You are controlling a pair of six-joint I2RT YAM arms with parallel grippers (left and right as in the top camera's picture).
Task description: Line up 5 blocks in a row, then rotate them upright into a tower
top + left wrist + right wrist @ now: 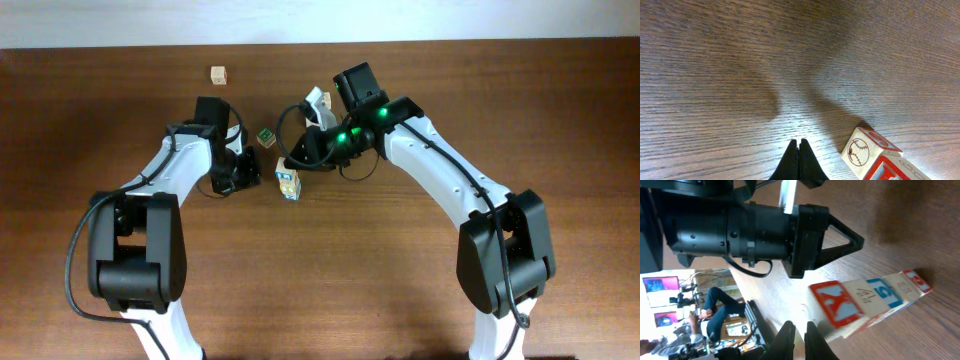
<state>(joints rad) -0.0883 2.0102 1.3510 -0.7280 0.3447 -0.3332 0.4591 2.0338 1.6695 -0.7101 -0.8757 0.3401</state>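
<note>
Table [420, 300]: dark wood, both arms reaching in from the near edge.

Blocks [288, 183]: five wooden cubes set face to face in one line, close to the middle of the table, slightly left of centre. The right wrist view shows the order: red-lettered cube [835, 305] at one end, then a pale cube [865, 295], a blue-lettered cube [887, 292], another pale cube [902, 285] and a red-edged end cube [919, 280]. The line stands as a column. The left wrist view shows one cube face bearing a baseball picture [858, 151].

Left gripper [799, 162]: fingers pressed fully together, grasping nothing, tips low over bare wood just to the left of the line and apart from it.

Right gripper [799, 332]: fingers drawn in to a thin slit, nothing between them, close beside the red-lettered end without touching it.

Other items: green cube [266, 137] just beyond the line, between the two grippers; lone pale cube [218, 74] near the far edge, well apart.
</note>
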